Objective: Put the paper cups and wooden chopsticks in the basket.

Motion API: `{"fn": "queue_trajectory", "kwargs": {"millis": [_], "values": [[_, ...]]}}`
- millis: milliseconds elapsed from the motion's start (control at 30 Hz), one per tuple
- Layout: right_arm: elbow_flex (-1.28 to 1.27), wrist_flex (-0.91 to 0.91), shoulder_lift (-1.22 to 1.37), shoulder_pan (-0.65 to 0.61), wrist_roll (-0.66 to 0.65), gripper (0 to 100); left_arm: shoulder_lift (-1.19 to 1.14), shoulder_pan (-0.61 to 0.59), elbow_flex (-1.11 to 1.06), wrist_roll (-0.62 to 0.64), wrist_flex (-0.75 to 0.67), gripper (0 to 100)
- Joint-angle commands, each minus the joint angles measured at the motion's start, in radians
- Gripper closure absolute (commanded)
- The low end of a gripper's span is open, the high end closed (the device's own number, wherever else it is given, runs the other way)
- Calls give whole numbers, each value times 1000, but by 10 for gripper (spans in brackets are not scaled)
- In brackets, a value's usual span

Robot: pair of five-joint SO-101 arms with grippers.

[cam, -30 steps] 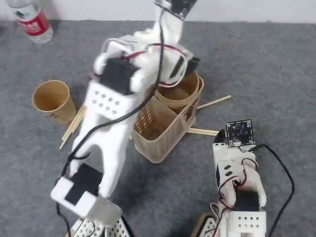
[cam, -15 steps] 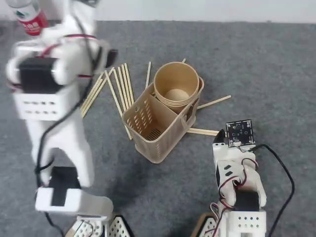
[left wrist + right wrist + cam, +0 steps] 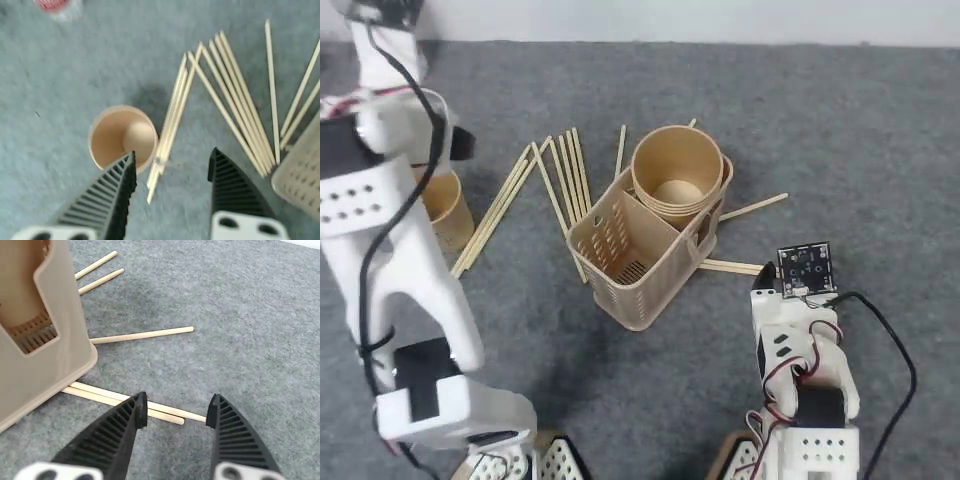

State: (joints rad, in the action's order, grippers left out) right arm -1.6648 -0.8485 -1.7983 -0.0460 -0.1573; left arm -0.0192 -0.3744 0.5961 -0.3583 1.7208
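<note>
The left tool (image 3: 172,154) and right tool (image 3: 178,397) are black, ribbed, with white bases. Below the left tool, a tan paper cup (image 3: 122,137) and pale wooden chopsticks (image 3: 240,102); beside the right tool, a beige slotted basket (image 3: 72,325) on the speckled grey desk (image 3: 240,300).

Grey felt table (image 3: 840,130): basket (image 3: 620,272), chopsticks (image 3: 171,122), cup (image 3: 452,210).

Bright, even light casts soft shadows beside the basket (image 3: 620,270).
</note>
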Motion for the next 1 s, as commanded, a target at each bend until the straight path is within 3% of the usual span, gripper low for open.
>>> {"fn": "queue_trajectory", "kwargs": {"millis": [0,267,600,967], "values": [[-18,8,-8,-5,-15,790,32,-37,-133,-6,-58,777],[-18,8,-8,-5,-15,790,32,-109,-406,-8,-278,778],[-18,8,-8,-5,-15,790,18,-109,-713,-11,-562,778],[-18,7,-8,-5,-15,790,-334,-112,-615,-11,-578,779]]}}
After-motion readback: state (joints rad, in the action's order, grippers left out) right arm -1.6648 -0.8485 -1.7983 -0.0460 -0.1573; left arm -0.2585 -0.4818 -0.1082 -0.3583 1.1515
